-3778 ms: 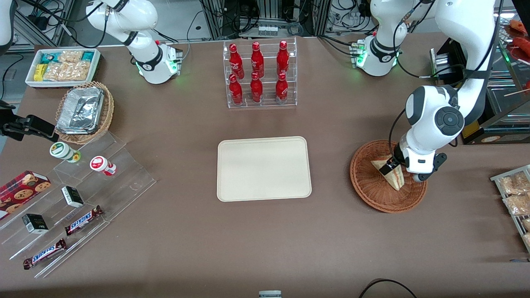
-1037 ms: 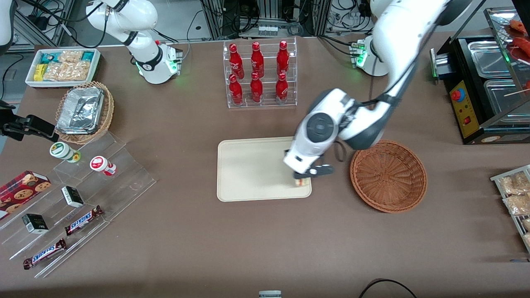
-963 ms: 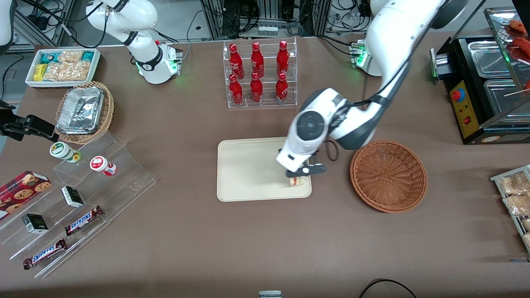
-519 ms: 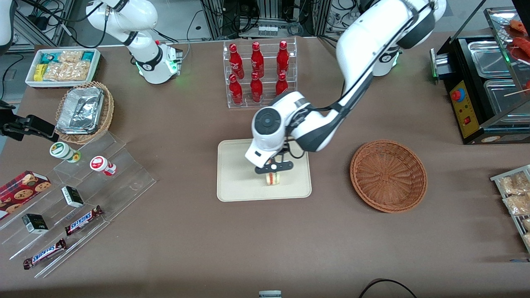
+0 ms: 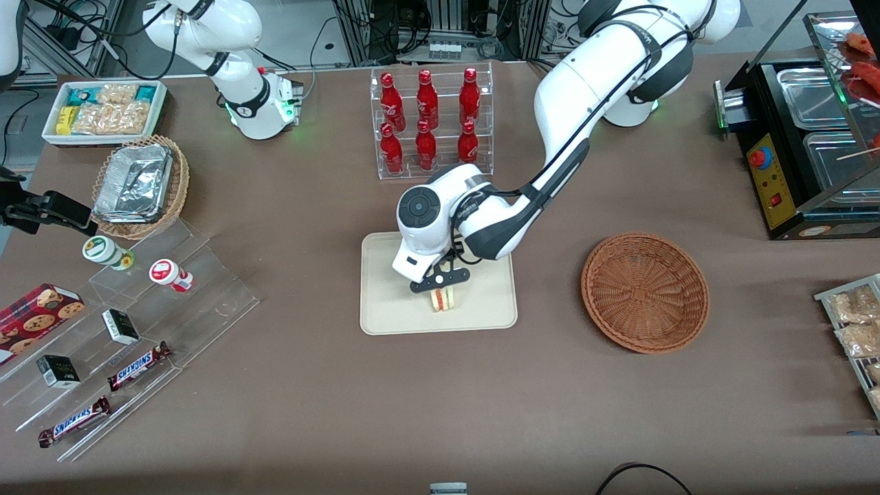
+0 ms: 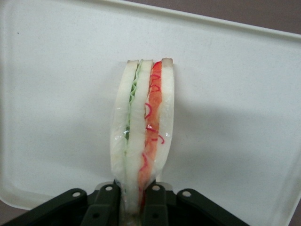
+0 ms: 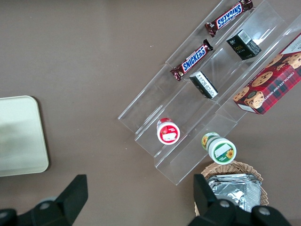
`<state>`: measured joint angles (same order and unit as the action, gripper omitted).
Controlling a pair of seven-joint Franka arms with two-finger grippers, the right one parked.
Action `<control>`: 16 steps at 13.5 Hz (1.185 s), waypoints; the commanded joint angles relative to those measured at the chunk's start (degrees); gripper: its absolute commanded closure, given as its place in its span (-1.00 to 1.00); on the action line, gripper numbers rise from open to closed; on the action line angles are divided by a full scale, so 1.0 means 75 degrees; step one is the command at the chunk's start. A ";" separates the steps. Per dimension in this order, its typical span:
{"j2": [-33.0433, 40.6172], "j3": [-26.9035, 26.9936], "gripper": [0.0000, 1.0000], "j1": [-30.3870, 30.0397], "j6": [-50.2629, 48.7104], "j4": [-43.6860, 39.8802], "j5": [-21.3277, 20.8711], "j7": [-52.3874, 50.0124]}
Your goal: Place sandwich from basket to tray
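Gripper [image 5: 440, 283] clamped on sandwich [image 6: 142, 136] wedge, cut edge outward, over tray [image 5: 385, 302] middle; probably just clear of surface, ready for release. Basket [image 5: 645, 292] empty.

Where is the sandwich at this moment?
The sandwich is over the tray, held in the gripper, which is shut on it. The basket lies toward the working arm's end of the table.

text: "SNICKERS" | on: two brown candy bars [image 7: 192, 60] [image 7: 229, 17] | holder: clear stepped rack [image 7: 221, 99]
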<state>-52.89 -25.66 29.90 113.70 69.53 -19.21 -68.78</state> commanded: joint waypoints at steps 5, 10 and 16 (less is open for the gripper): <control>0.0195 0.0046 -1.00 0.0080 -0.0077 -0.0306 -0.0157 -0.0134; 0.1295 0.0034 -1.00 -0.0048 -0.1398 -0.0271 -0.0099 -0.0099; 0.2642 -0.0165 -1.00 -0.1861 -0.1765 0.0956 0.0462 0.2016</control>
<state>-39.25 -25.94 21.57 100.30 69.22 -18.44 -59.90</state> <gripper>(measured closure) 0.000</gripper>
